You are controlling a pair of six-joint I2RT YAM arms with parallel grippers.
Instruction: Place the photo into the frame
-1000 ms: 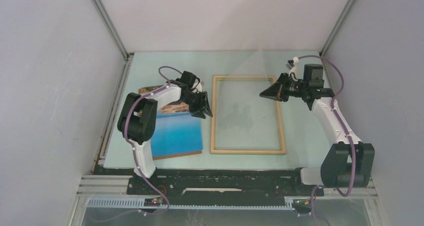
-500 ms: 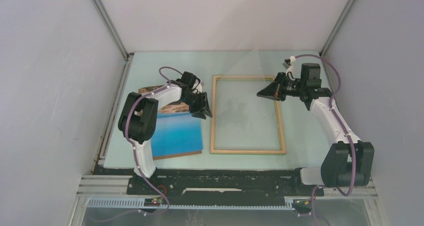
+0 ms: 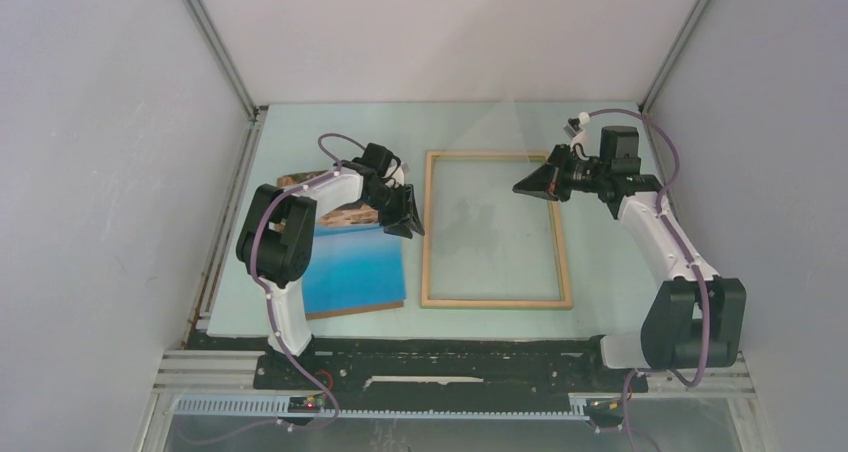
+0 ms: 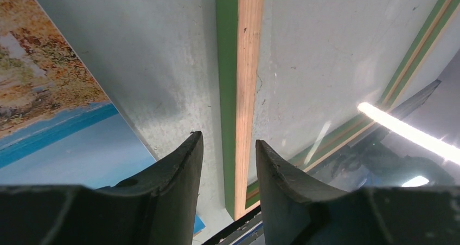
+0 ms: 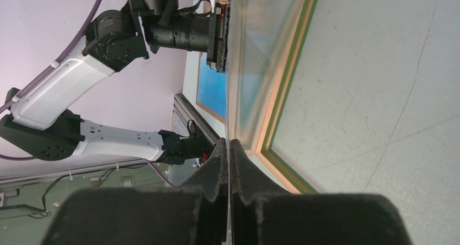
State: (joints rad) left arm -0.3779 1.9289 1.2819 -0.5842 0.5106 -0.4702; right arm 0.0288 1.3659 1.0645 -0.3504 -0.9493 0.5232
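Lying face up on the left side of the table (image 3: 300, 137), the photo (image 3: 355, 267) shows you blue water at its near end and tan cliffs at its far end, where your left arm crosses above it. Just right of it, with a strip of bare table between, the frame (image 3: 495, 301) rests flat at the table's centre, light wood face up and green showing along its edges. Your left gripper (image 3: 408, 218) hangs over the frame's left rail, about midway along it. Seen from the wrist camera, its fingers (image 4: 179, 163) stand apart, one on each side of the rail, and you cannot tell whether they touch it. Your right gripper (image 3: 523, 186) is raised above the frame's far right corner, pointing left. Its fingers (image 5: 217, 158) are pressed together on the edge of a clear pane (image 5: 255, 60), which rises tilted above the frame's opening.
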